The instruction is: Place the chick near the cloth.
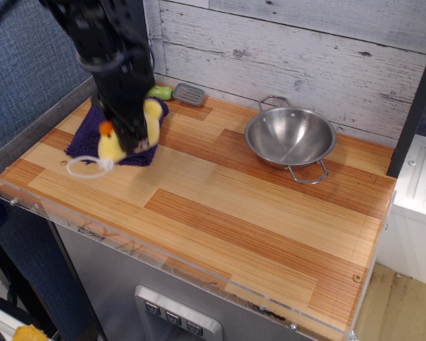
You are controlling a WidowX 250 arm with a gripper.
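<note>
My black gripper (131, 131) is shut on the yellow plush chick (115, 144). The chick has an orange beak, and its white string loop (86, 168) sticks out sideways above the wooden tabletop. The chick hangs low over the front right edge of the dark purple cloth (86, 128). The cloth lies at the back left of the table and my arm hides most of it.
A steel bowl (290, 136) with wire handles stands at the back right. A green-handled tool (176, 92) with a grey head lies by the back wall behind the cloth. The clear front lip (170, 266) of the table runs along the near edge.
</note>
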